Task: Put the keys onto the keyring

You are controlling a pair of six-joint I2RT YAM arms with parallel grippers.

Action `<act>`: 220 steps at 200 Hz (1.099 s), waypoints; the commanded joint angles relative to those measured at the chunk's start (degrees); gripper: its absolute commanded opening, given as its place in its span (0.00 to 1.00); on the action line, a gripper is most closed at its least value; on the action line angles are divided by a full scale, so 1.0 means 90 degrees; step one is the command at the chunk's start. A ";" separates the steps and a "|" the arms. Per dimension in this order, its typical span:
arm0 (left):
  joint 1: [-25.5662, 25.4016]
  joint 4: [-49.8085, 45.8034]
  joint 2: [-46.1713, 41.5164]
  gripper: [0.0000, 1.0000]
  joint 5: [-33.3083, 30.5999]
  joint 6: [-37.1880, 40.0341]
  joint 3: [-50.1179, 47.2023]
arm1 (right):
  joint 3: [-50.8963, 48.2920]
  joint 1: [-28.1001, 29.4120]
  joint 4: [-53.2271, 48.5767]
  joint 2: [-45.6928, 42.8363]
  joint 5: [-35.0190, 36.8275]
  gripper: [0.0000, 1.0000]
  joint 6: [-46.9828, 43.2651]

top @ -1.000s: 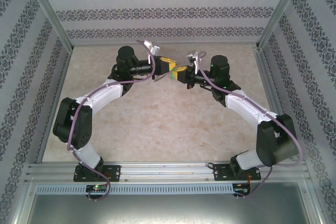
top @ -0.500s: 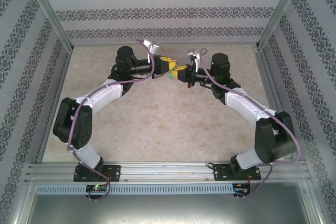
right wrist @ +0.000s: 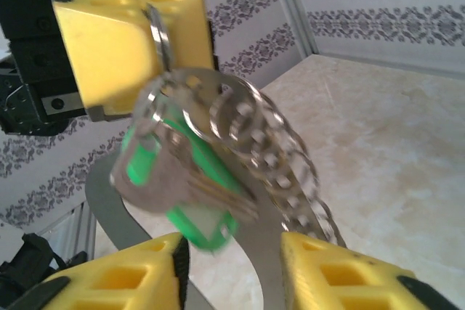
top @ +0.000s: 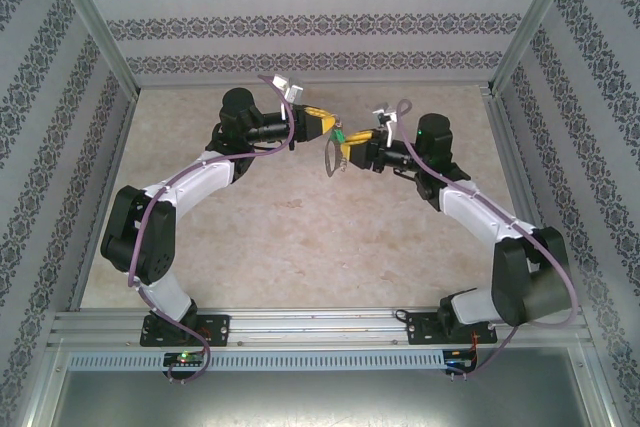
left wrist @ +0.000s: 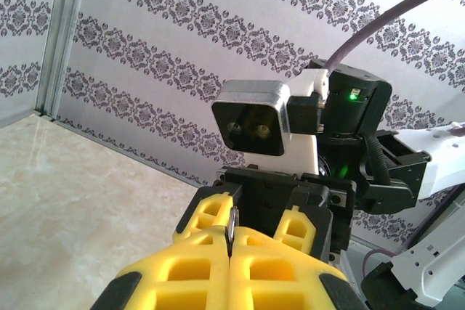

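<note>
While left gripper [right wrist: 145, 12] clamps the keyring [right wrist: 287, 161] at upper left, key [right wrist: 171, 179] hangs threaded on it between parted jaws of right gripper [right wrist: 232, 252]; task looks all but done

Left gripper [left wrist: 231, 246] pinched tight on a sliver of the keyring [left wrist: 231, 224]; right gripper [left wrist: 252, 220] faces it, fingers parted.

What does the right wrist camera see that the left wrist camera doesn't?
Right wrist view: the key with its green tag, the chain and the grey keyring loop, all dangling. Left wrist view: the other arm's wrist camera with a green light beside it, facing this way. Both: the left gripper shut on a thin metal ring, and the right gripper with its yellow fingers apart.
</note>
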 commanded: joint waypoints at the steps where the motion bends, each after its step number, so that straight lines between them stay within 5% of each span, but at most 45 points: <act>1: -0.0070 0.0434 -0.0093 0.00 0.0120 -0.0057 0.0149 | -0.0292 -0.0209 0.0649 -0.0328 0.0040 0.43 0.0356; 58: -0.0070 0.0434 -0.0078 0.00 0.0121 -0.0069 0.0149 | -0.0263 -0.0326 0.0923 -0.0787 0.0982 0.48 0.1063; 220: -0.0070 0.0542 -0.0054 0.00 0.0110 -0.0135 0.0120 | 0.0555 0.0167 0.2963 0.0516 0.0345 0.43 0.2682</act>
